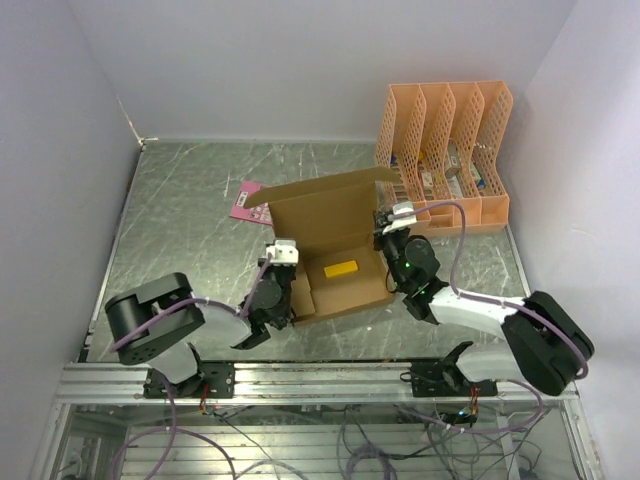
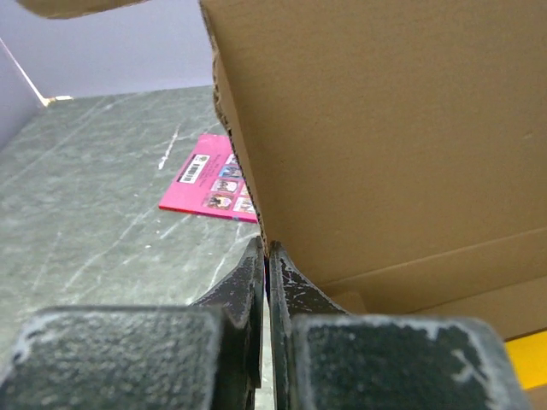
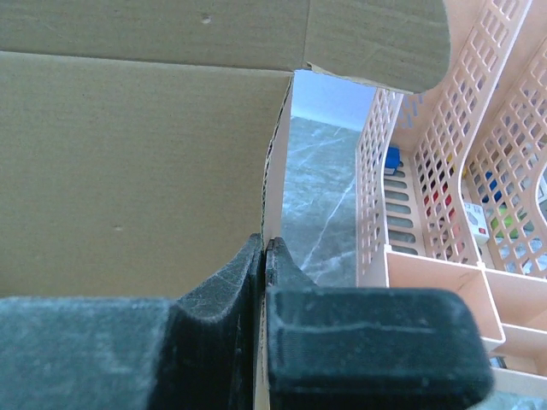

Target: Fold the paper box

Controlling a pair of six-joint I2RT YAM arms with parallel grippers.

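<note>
The paper box (image 1: pixel 330 215) is brown cardboard, partly formed in the middle of the table, with its lid flap standing up at the back. My left gripper (image 1: pixel 278 262) is at the box's left wall. In the left wrist view its fingertips (image 2: pixel 267 248) are shut on the thin edge of that wall (image 2: pixel 385 128). My right gripper (image 1: pixel 385 232) is at the box's right wall. The right wrist view shows its jaws (image 3: pixel 263 242) shut on the wall's edge, with cardboard (image 3: pixel 128 171) running down between the fingers. A yellow piece (image 1: pixel 340 268) lies on the box floor.
An orange lattice file organizer (image 1: pixel 445 150) stands at the back right, close behind the right gripper, and fills the right of the right wrist view (image 3: pixel 453 171). A small pink printed card (image 1: pixel 246 203) lies on the table left of the box's back corner. White walls enclose the table.
</note>
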